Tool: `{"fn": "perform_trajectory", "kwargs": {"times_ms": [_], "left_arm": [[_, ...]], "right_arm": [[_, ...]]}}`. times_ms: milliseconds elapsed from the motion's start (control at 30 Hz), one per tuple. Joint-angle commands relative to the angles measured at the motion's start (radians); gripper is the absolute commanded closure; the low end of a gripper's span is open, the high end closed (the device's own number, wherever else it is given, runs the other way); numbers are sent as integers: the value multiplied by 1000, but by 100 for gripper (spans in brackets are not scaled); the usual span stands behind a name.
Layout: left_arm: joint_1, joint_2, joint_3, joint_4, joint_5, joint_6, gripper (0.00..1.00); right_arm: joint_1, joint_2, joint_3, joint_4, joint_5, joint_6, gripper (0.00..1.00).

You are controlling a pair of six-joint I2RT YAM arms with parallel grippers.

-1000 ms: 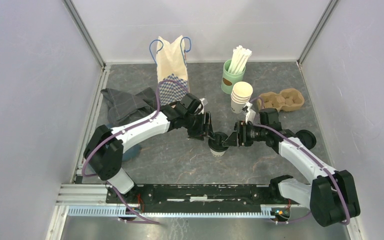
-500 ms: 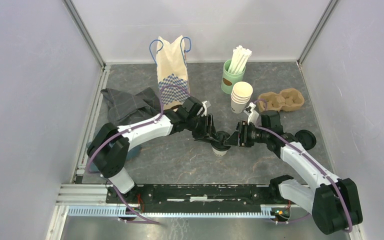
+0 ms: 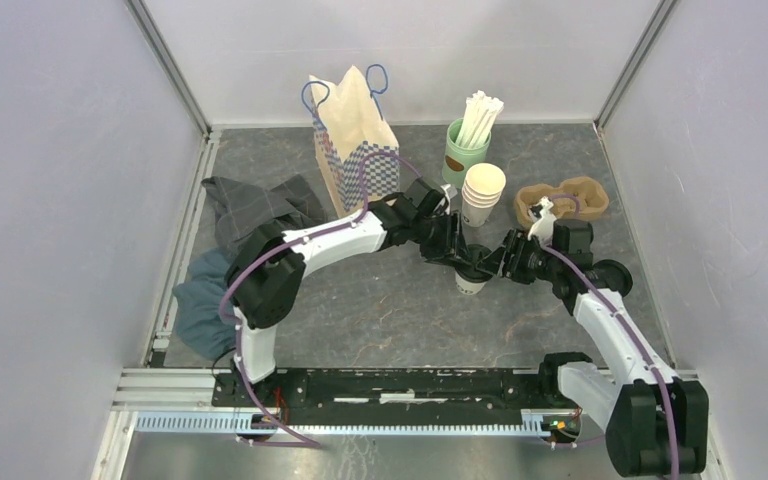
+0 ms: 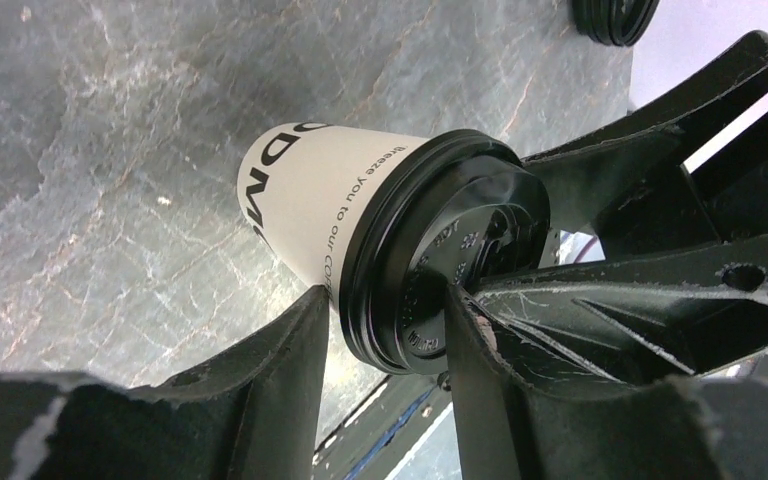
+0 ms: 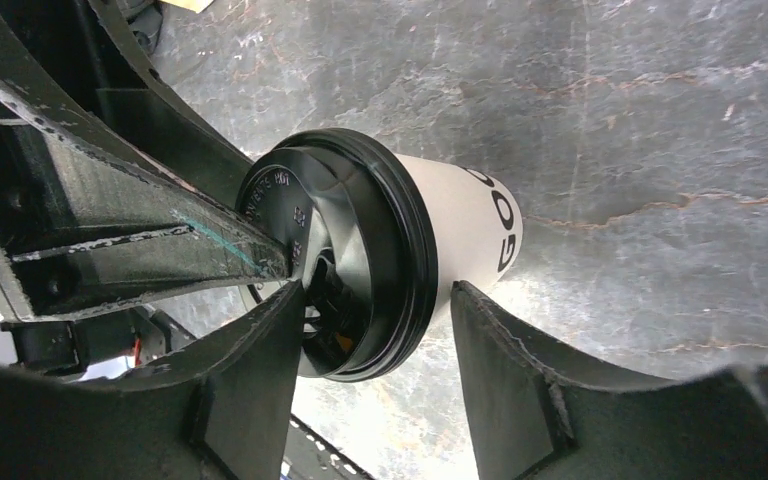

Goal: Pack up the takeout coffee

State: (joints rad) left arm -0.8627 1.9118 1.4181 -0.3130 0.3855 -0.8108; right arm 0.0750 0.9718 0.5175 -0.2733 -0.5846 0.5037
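bare tabletop (image 3: pixel 360 315) on the near side; cup stack (image 3: pixel 483 192) and paper bag (image 3: pixel 353 150) farther back (lid stack (image 3: pixel 613 276) at right)

A white cup (image 3: pixel 470 285) with black print and a black lid (image 3: pixel 473 268) pressed on stands roughly upright at the centre. Just behind it stands a stack of open white cups (image 3: pixel 483 193). Spare black lids (image 3: pixel 613 277) lie stacked to the right, apart.

White cup (image 4: pixel 310 200) — black lid (image 4: pixel 425 250) — both hands on the lid.
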Motion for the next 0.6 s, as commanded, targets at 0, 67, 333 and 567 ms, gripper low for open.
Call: {"fn": "perform_trajectory", "kwargs": {"times_ms": [0, 67, 333, 567], "left_arm": [[-35, 31, 74, -17, -52, -21, 48], [-35, 5, 65, -31, -77, -9, 43], [-35, -127, 56, -113, -136, 61, 24], [-35, -289, 108, -268, -197, 144, 8]], "right_arm": [[-28, 32, 29, -40, -7, -101, 37], [-27, 31, 61, -78, 1, -133, 32], [-24, 4, 201, -242, 42, -218, 10], [-9, 46, 192, -242, 11, -265, 4]]}}
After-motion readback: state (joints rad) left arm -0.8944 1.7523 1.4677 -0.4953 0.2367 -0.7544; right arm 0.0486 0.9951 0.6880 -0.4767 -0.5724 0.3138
